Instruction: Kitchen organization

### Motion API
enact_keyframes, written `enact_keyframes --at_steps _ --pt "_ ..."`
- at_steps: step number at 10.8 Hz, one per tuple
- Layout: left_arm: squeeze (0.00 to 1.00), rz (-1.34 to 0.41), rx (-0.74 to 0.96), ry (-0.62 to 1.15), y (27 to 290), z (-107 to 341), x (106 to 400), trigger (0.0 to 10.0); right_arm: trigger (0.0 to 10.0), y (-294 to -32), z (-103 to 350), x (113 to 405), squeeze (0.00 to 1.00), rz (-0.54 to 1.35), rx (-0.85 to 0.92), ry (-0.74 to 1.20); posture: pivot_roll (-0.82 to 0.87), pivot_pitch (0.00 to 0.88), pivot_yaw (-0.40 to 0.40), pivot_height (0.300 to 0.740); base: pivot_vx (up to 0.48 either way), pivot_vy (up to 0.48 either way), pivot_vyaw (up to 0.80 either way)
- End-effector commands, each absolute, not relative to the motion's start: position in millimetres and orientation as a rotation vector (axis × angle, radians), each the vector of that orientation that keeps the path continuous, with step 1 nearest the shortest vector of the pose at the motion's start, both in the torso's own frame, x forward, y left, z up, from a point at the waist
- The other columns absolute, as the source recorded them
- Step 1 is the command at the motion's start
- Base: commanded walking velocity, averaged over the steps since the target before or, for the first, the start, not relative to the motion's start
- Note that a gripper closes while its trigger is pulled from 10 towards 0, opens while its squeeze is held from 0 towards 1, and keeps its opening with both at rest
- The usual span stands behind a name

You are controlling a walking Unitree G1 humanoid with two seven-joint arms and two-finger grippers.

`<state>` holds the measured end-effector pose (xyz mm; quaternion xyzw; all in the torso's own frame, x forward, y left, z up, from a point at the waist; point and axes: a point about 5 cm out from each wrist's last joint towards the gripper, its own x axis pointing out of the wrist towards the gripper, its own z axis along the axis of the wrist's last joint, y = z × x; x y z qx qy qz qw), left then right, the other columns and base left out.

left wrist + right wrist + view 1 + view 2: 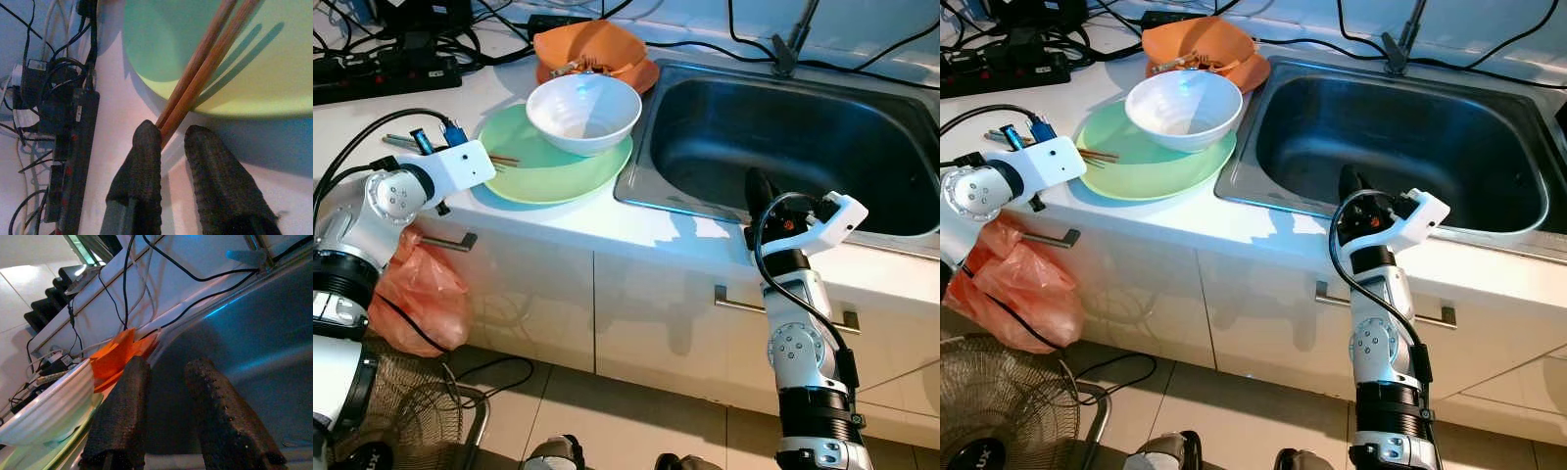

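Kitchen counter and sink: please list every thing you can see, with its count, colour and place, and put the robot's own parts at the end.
Plate: one, light green, on the counter beside the sink.
Bowl: one, white, standing on the plate.
Chopsticks: one pair, brown wood, tips lying on the plate.
Orange dishes: stacked, number unclear, behind the bowl.
Sink: one, steel.
Power strip: one, black, with cables, at the counter's back.
Plastic bag: one, orange, hanging at a cabinet handle.
Fan: one, grey wire, on the floor.
Left hand: black fingers apart, at the chopsticks' middle.
Right hand: fingers apart, at the sink's front edge.
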<state>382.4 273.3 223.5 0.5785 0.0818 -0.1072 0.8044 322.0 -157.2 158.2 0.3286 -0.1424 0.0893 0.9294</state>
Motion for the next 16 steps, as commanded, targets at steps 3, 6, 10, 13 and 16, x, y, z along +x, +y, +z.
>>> enact_keyframes --at_steps 3,6,10,13,16 --pt "0.00 -0.189 1.238 0.125 271.3 226.1 384.8 0.0 10.0 -159.8 151.8 321.1 0.00 0.158 0.674 -0.268 0.13 0.124 -0.027 0.740 0.000 0.000 0.00" --pt "0.00 -0.101 1.243 -0.013 268.0 244.0 382.5 10.0 10.0 -159.4 151.4 320.9 0.00 0.162 0.674 -0.265 0.13 0.121 -0.031 0.740 0.000 0.000 0.00" --pt "0.67 0.027 1.201 -0.198 255.6 273.8 379.7 10.0 10.0 -157.3 150.5 320.9 0.00 0.170 0.676 -0.259 0.13 0.131 -0.035 0.740 0.000 0.000 0.00" --pt "1.00 -0.012 1.036 -0.198 258.0 273.0 376.6 10.0 10.0 -157.7 149.8 320.5 0.00 0.164 0.676 -0.257 0.13 0.137 -0.033 0.740 0.000 0.000 0.00" --pt "1.00 -0.007 0.908 -0.209 269.9 281.8 374.6 10.0 10.0 -156.0 149.7 321.3 0.00 0.168 0.680 -0.257 0.14 0.133 -0.028 0.740 0.000 0.000 0.00"
